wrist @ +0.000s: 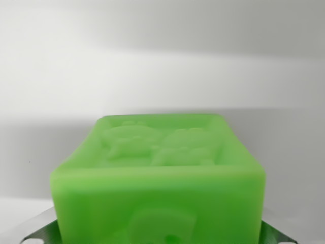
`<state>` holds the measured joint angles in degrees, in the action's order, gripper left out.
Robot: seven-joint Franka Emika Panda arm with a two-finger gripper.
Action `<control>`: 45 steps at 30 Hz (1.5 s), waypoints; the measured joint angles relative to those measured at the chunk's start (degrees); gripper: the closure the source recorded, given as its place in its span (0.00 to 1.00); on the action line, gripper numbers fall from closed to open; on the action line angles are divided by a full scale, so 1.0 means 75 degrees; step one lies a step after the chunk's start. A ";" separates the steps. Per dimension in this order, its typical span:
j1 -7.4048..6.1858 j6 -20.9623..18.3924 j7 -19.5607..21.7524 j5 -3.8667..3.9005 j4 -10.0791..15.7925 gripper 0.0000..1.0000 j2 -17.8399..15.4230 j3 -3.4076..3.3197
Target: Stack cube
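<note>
In the lower centre of the frame, a bright green, soft-looking plastic cube with raised relief figures on its faces (pixel 160 183) fills most of the wrist view. Grey metal finger parts (pixel 43 233) show at the lower left and lower right corners, one on each side of the cube. The fingers appear closed against its two sides, holding it; the contact faces themselves are hidden by the cube. Behind it lies a plain white surface (pixel 162 61). No second cube is visible.

Risk assessment: the cube blocks the camera's view of whatever lies below, so alignment over the target block cannot be checked from here. An offset release would likely let the cube tip or slide off. The rounded, glossy sides may also slip within the grip.
</note>
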<state>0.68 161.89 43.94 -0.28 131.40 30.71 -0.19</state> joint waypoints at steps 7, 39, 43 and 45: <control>0.0000 -0.0001 0.0000 0.0000 0.0000 1.00 -0.0001 0.0000; 0.0000 -0.0855 0.0000 0.0000 0.0274 1.00 -0.1174 0.0000; 0.0000 -0.1055 0.0000 0.0000 0.0305 1.00 -0.1414 0.0000; 0.0000 -0.1168 0.0000 0.0000 0.0314 1.00 -0.1548 0.0000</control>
<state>0.68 153.13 43.94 -0.28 133.76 19.10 -0.19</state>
